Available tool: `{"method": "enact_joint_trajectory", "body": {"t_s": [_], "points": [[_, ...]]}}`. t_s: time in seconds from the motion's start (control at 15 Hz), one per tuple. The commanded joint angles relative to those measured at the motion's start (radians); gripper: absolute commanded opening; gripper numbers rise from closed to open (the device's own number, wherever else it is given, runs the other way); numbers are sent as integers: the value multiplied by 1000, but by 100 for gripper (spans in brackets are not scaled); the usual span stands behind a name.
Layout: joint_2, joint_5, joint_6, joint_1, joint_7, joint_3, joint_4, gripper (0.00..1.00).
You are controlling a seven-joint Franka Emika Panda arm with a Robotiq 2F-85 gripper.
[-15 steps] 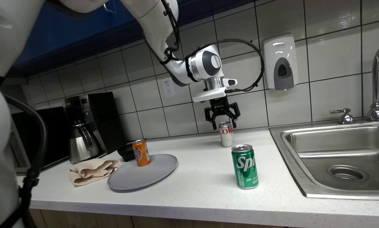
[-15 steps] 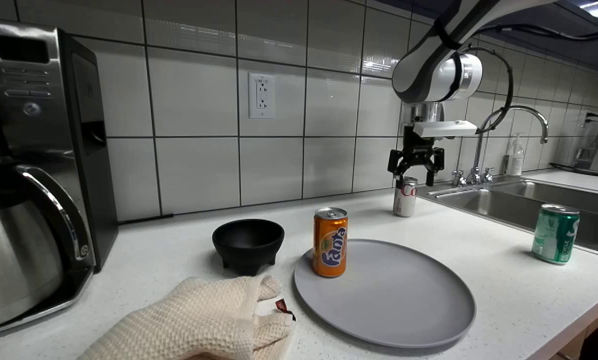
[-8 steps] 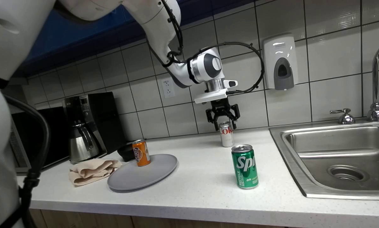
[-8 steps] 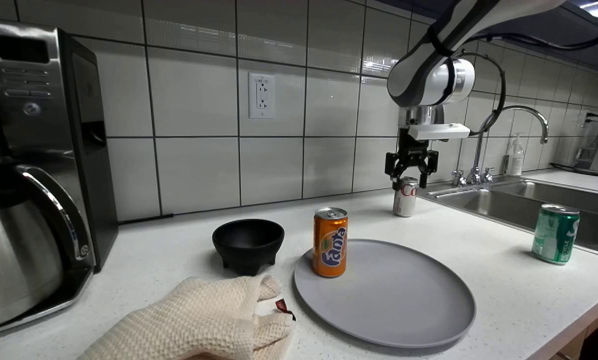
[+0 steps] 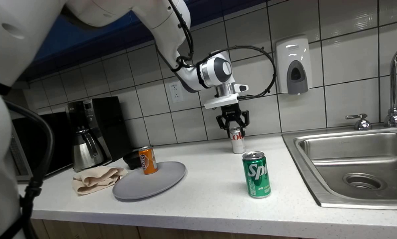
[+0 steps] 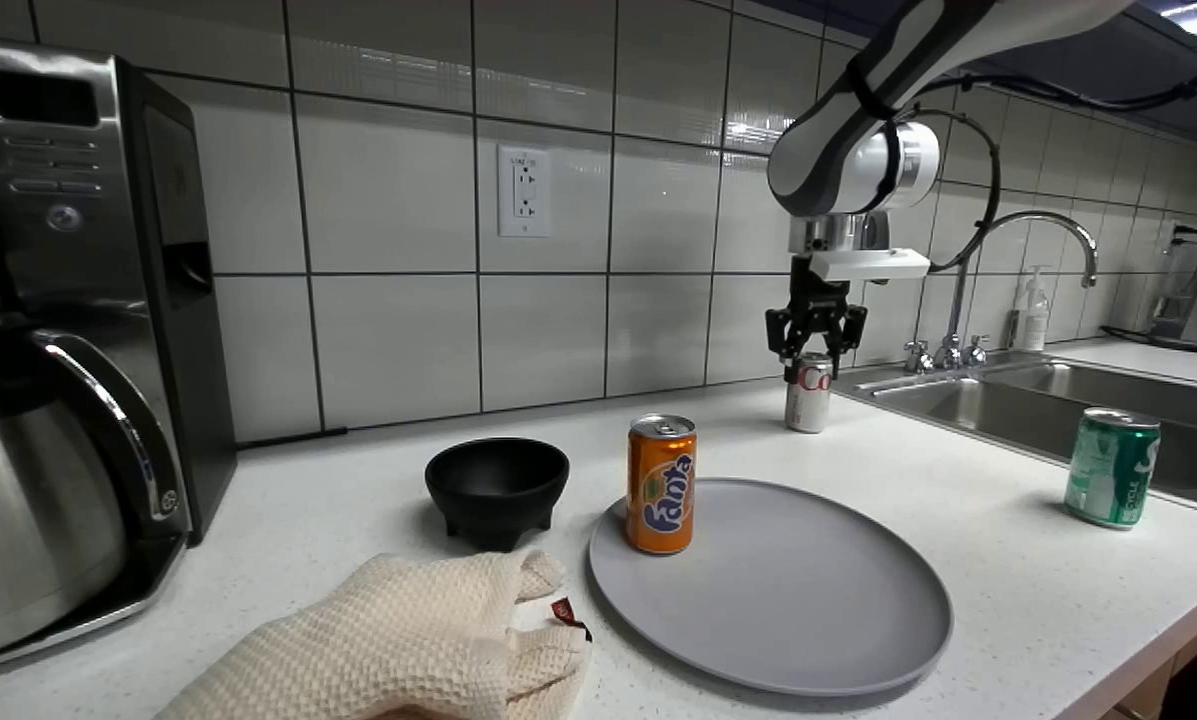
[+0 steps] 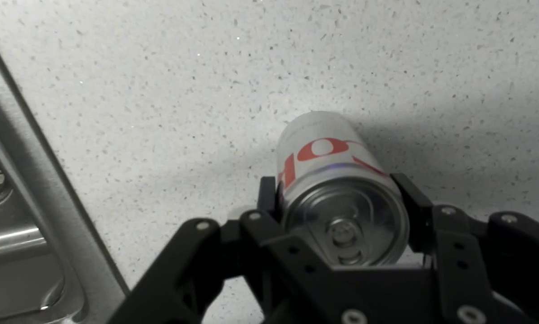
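A white and silver Coke can (image 5: 238,146) with red lettering stands upright on the counter near the tiled wall. My black gripper (image 5: 235,133) points down over it, its fingers around the upper part. In the wrist view the can's lid (image 7: 341,216) sits between the two fingers, one pad (image 7: 267,193) along each side. Both pads appear to touch the can. The can's base still rests on the counter in both exterior views. A green Sprite can (image 5: 257,177) stands closer to the counter's front edge. An orange Fanta can (image 6: 661,490) is upright on a grey plate (image 6: 788,610).
A steel sink (image 5: 302,172) with a faucet (image 5: 393,86) lies beside the Coke can. Beside the plate are a black bowl (image 6: 496,500) and a beige cloth (image 6: 388,640). A coffee maker (image 5: 113,129) stands at the far end. A soap dispenser (image 5: 294,66) hangs on the wall.
The gripper has come down slightly over the Coke can, and its fingers have drawn together onto it. The can has shifted a touch. The other cans have stayed put.
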Motion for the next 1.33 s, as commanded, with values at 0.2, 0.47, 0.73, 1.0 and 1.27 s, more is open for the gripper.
{"method": "enact_joint_trajectory", "body": {"t_s": [0.2,0.47,0.73,1.0,1.27], "points": [[-50,12,-7,-8,-25,20,-21,38],[-100,7,9,6,-16,24,-81,38],[-172,-1,24,29,-7,30,-170,38],[-253,-11,35,59,1,33,-265,38],[-333,-16,52,87,8,43,-360,38]]}}
